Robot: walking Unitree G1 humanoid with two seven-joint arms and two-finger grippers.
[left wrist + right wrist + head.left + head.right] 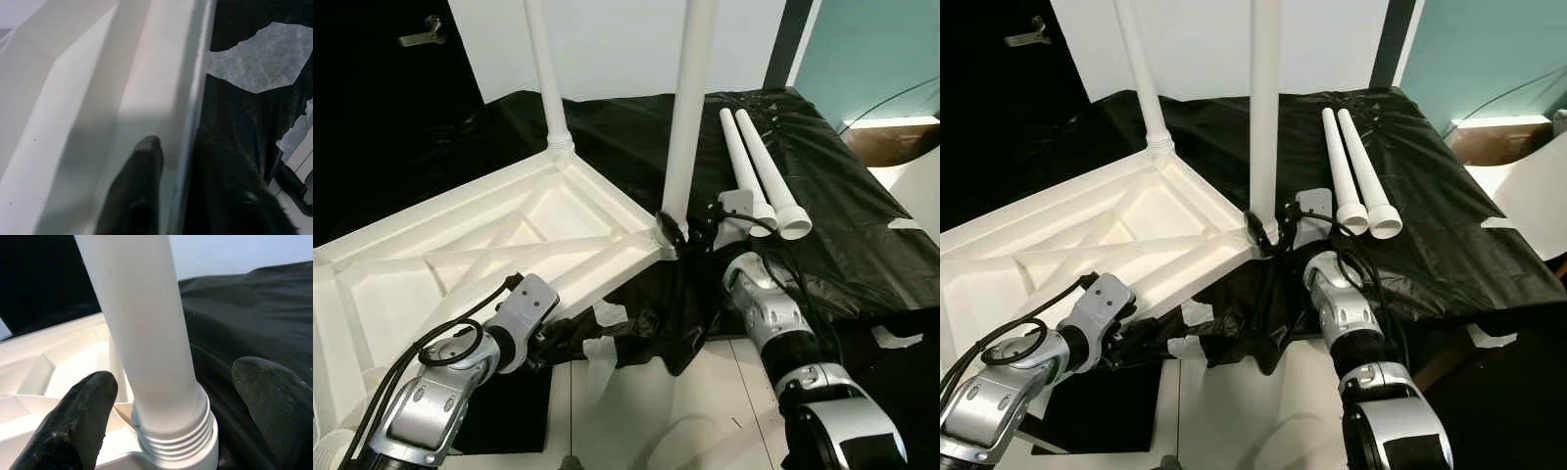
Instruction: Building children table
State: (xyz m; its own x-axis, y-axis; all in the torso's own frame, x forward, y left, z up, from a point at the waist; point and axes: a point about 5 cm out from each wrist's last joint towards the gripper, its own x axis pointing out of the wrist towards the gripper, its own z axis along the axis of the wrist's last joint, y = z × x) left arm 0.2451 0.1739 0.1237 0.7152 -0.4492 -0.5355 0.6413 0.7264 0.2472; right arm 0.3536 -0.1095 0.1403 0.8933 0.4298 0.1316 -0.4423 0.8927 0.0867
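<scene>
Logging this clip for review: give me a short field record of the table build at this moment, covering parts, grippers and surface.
tabletop: white tabletop upside down, ribbed underside up
legs fitted: far leg and near leg, both upright in corner sockets
legs loose: two spare legs lying side by side on the black cloth
left gripper: fingers straddle the tabletop's front edge
right gripper: open, fingers either side of the near leg's threaded base, not touching

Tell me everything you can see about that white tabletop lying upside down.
The tabletop looks like moulded white plastic, its underside up, showing raised ribs crossing inside a rim. It lies on a black sheet. Two white legs stand upright in its corner sockets; the nearer one shows screw threads at its base. The left gripper straddles the tabletop's front rim, and the right gripper sits open around the near leg's base.
</scene>
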